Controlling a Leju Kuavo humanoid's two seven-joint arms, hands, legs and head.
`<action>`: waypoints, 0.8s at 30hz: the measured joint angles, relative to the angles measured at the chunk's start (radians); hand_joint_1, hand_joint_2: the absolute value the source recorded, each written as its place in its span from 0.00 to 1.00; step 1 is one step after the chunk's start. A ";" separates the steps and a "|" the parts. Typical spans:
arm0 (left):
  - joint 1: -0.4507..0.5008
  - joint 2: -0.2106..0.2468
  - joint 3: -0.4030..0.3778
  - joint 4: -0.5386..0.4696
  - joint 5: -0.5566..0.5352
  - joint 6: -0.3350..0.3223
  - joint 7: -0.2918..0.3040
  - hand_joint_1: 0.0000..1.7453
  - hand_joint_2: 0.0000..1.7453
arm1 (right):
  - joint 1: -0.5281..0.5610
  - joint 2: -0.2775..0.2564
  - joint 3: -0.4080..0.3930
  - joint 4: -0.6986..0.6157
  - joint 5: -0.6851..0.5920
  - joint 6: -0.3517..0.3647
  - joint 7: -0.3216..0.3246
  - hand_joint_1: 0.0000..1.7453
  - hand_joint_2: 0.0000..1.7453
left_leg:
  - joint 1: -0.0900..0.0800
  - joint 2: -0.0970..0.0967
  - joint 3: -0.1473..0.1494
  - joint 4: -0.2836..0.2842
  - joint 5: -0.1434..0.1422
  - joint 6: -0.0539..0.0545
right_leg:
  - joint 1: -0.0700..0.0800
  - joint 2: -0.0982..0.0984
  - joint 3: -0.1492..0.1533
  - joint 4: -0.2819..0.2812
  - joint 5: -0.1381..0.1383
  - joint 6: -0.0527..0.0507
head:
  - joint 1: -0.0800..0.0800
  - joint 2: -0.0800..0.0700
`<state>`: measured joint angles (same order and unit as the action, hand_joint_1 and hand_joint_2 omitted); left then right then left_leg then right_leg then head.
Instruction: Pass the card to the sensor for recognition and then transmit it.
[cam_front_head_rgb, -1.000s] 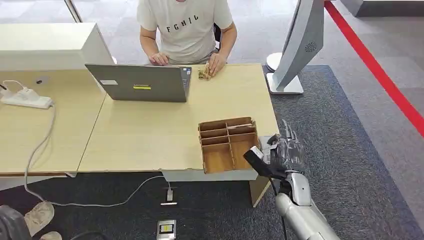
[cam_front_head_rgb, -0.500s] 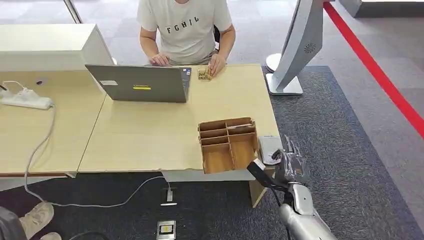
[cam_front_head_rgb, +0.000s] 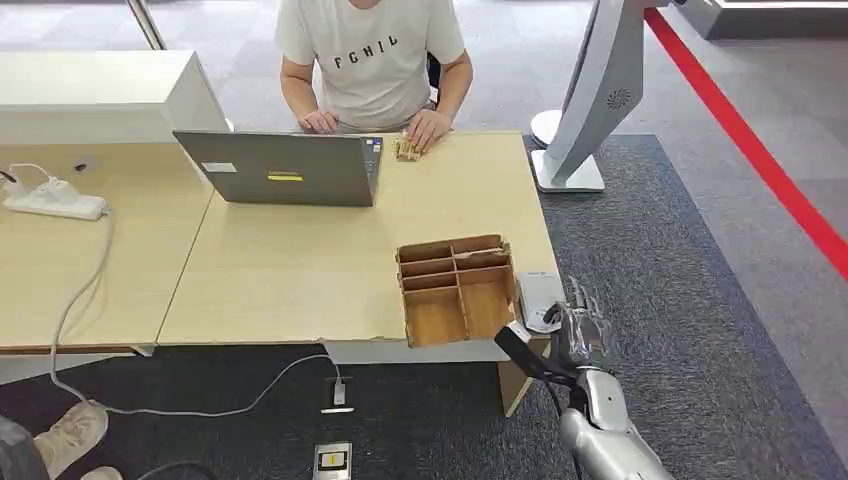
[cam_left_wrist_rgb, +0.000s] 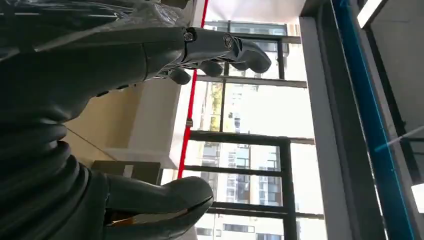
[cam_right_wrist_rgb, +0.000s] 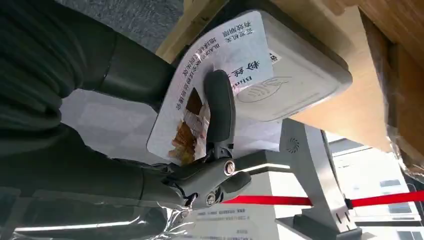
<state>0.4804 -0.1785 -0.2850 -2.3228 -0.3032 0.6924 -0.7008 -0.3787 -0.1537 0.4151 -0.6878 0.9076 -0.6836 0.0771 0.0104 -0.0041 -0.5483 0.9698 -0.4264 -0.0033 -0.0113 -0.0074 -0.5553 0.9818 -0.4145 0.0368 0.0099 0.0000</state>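
Note:
My right hand (cam_front_head_rgb: 582, 328) hovers at the table's front right corner, just past the grey-white card sensor (cam_front_head_rgb: 536, 293) that lies beside the wooden box. In the right wrist view this hand (cam_right_wrist_rgb: 150, 165) pinches a white card (cam_right_wrist_rgb: 200, 75) with printed text and a picture, a dark finger (cam_right_wrist_rgb: 219, 107) lying across its face. The card is held flat in front of the sensor (cam_right_wrist_rgb: 305, 75), overlapping its near part. My left hand (cam_left_wrist_rgb: 90, 75) is raised toward the windows, thumb and fingers apart and nothing between them.
A wooden divided box (cam_front_head_rgb: 458, 288) stands left of the sensor. A person (cam_front_head_rgb: 370, 60) sits at the far side behind a laptop (cam_front_head_rgb: 280, 168). A power strip (cam_front_head_rgb: 55, 205) lies far left. A white stand (cam_front_head_rgb: 590, 90) rises from the carpet at the right.
My right hand with the card has drawn back from over the sensor toward the table's front corner. The view has shifted slightly.

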 joint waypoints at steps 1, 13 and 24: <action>0.000 0.000 0.000 -0.002 -0.002 0.000 0.000 0.00 1.00 | 0.000 0.001 0.000 0.000 -0.007 0.000 -0.009 1.00 1.00 | 0.000 0.000 0.000 0.000 0.000 0.000 | 0.000 0.000 0.000 0.000 0.000 0.000 | 0.000 0.000; -0.011 0.000 -0.005 -0.004 -0.035 0.000 0.000 0.00 1.00 | 0.027 0.053 -0.006 -0.177 -0.194 0.052 -0.148 1.00 1.00 | 0.000 0.000 -0.003 0.000 0.001 0.000 | 0.000 0.000 -0.001 0.001 0.001 -0.001 | 0.000 0.000; -0.013 0.009 -0.026 -0.004 0.007 0.000 0.000 0.00 1.00 | -0.045 0.091 0.000 -0.455 -0.195 0.050 -0.159 1.00 1.00 | 0.000 0.000 -0.004 0.000 0.001 0.000 | 0.000 0.000 -0.003 0.001 0.001 -0.001 | 0.000 0.000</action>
<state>0.4669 -0.1694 -0.3105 -2.3266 -0.2964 0.6928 -0.7008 -0.4236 -0.0629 0.4151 -1.1430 0.7130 -0.6337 -0.0820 0.0104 -0.0042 -0.5523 0.9697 -0.4251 -0.0030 -0.0112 -0.0073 -0.5581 0.9831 -0.4135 0.0360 0.0103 0.0000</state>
